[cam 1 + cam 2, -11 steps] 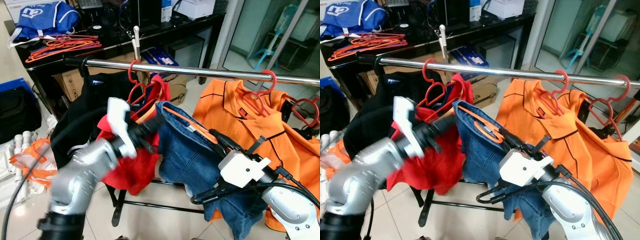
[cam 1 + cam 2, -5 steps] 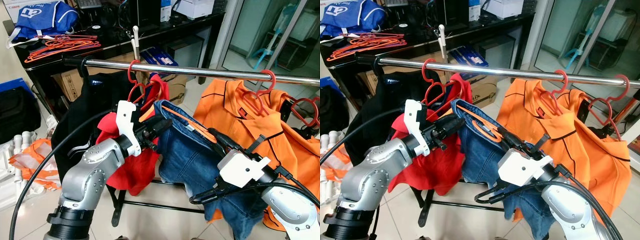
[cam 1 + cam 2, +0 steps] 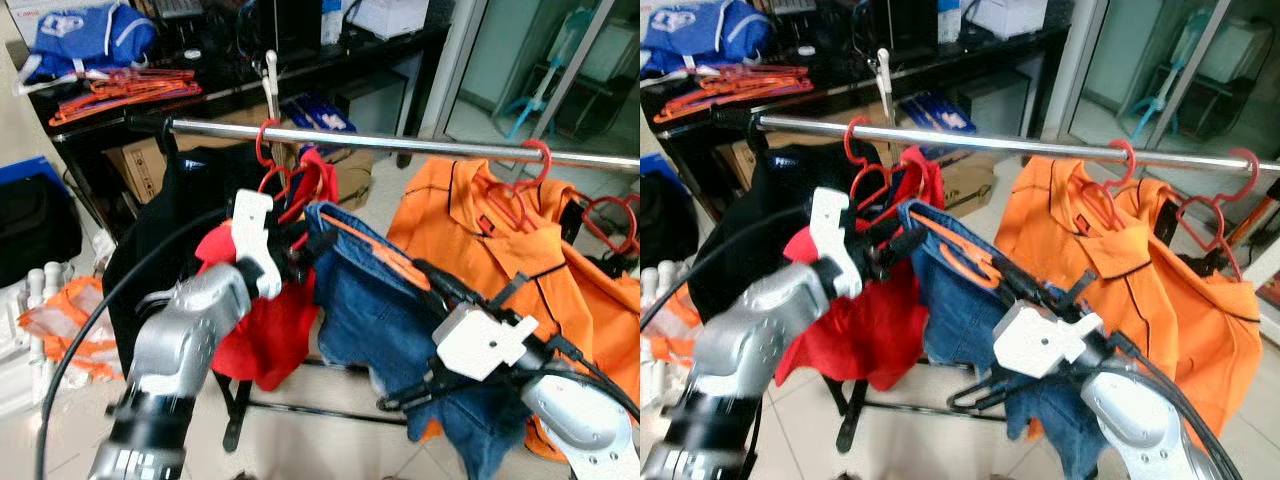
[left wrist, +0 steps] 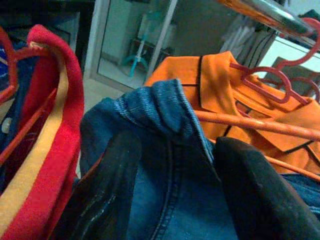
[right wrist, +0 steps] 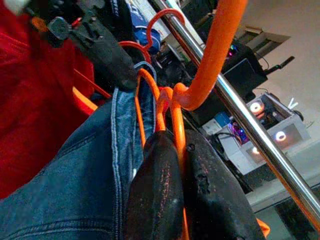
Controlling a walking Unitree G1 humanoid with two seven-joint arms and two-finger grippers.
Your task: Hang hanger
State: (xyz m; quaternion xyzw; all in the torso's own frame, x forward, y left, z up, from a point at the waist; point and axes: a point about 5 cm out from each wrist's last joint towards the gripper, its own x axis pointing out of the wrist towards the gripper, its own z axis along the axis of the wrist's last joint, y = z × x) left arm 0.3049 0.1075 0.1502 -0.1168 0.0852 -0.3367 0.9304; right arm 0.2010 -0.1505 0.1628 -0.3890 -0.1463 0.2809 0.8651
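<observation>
While right gripper [image 5: 172,165] pinches hanger [image 5: 212,55], jeans [image 3: 385,320] hang.

A bare stretch of rail [image 3: 420,145] lay open between the red shirt [image 3: 270,320] and the orange shirt [image 3: 480,235]; the jeans [image 3: 375,320] crowded the space beneath it.

We see a chrome clothes rail [image 3: 400,143] crossing the scene. Below it, our right gripper [image 3: 425,272] is closed on an orange hanger [image 3: 375,250] carrying a blue denim garment [image 3: 395,340], held beneath the rail and not hooked on it. Our left gripper [image 3: 300,240] reaches to the denim's near edge, beside a red garment [image 3: 270,330] hanging from the rail. Orange shirts [image 3: 480,240] hang from the rail on red hangers [image 3: 520,185].
</observation>
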